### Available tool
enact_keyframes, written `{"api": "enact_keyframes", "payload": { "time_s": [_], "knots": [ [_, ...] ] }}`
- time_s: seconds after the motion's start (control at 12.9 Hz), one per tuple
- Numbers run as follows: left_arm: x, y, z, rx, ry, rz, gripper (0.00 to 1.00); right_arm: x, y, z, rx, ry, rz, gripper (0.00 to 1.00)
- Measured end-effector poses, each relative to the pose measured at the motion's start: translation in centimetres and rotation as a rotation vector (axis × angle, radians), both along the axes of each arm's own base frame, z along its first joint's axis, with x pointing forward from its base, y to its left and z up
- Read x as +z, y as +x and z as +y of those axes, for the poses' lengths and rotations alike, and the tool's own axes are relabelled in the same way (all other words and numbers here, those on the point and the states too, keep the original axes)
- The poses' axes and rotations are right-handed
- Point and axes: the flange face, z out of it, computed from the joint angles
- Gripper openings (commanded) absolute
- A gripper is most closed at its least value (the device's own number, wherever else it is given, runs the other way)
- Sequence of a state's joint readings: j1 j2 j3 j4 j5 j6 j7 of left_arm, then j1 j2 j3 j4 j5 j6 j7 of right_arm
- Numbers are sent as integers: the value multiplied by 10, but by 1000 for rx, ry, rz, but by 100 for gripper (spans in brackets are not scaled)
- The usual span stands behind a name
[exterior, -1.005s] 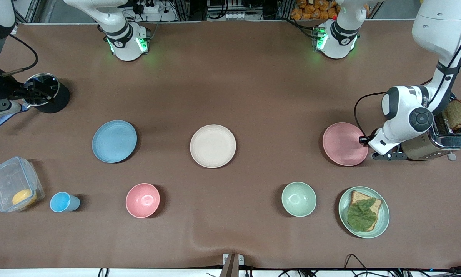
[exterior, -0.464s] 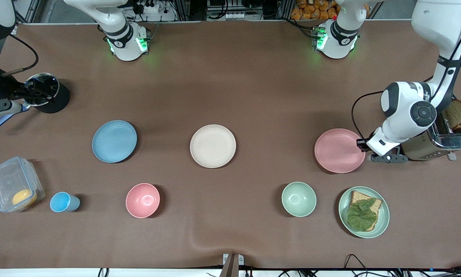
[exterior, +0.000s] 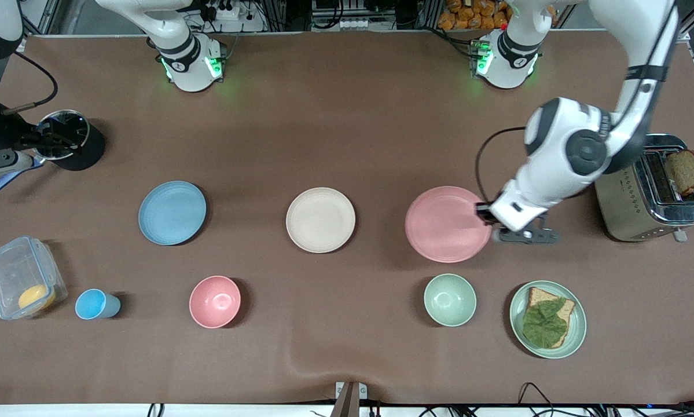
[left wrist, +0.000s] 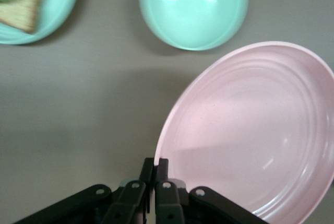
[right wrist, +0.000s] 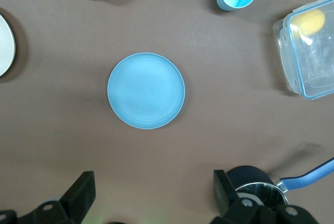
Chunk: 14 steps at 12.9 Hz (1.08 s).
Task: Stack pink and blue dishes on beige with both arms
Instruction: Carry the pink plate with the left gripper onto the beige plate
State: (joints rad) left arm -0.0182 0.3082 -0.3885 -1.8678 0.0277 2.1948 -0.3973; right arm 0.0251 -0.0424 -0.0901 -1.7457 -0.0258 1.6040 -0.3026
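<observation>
My left gripper (exterior: pixel 483 213) (left wrist: pixel 155 169) is shut on the rim of the pink plate (exterior: pixel 446 224) (left wrist: pixel 255 130). It holds the plate tilted in the air, over the table between the beige plate (exterior: pixel 320 219) and the toaster. The beige plate lies bare at the table's middle. The blue plate (exterior: pixel 172 212) (right wrist: pixel 146 90) lies flat beside it, toward the right arm's end. My right gripper (exterior: pixel 51 141) (right wrist: pixel 154 195) waits high over the table by the black pot, fingers wide open and holding nothing.
A green bowl (exterior: pixel 450 299) and a green plate with bread (exterior: pixel 548 319) lie nearer the camera than the pink plate. The toaster (exterior: pixel 650 191) stands at the left arm's end. A pink bowl (exterior: pixel 215 301), blue cup (exterior: pixel 95 304), clear container (exterior: pixel 21 277) and black pot (exterior: pixel 72 142) are toward the right arm's end.
The left gripper has lifted the pink plate off the table by the toaster and carried it toward the beige plate. The right arm has not moved.
</observation>
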Motion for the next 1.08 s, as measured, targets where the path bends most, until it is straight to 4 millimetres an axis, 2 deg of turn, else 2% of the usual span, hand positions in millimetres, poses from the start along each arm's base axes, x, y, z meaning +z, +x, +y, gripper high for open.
{"api": "enact_keyframes", "payload": {
  "time_s": [0.23, 0.46, 0.54, 0.7, 0.93, 1.08],
  "knots": [
    [-15, -27, -111, 83, -31, 43, 0, 0, 0, 0, 0, 0, 0, 100],
    [-44, -51, -194, 161, -53, 101, 0, 0, 0, -1, -1, 0, 1, 100],
    [-55, -57, -212, 174, -56, 115, 0, 0, 0, -1, -2, 0, 1, 100],
    [-78, -63, -234, 181, -83, 117, 0, 0, 0, -1, -2, 0, 1, 100],
    [-112, -70, -250, 191, -110, 121, 0, 0, 0, -1, -1, 0, 1, 100],
    [-123, -74, -254, 184, -109, 125, 0, 0, 0, 0, -1, 0, 1, 100]
  ]
}}
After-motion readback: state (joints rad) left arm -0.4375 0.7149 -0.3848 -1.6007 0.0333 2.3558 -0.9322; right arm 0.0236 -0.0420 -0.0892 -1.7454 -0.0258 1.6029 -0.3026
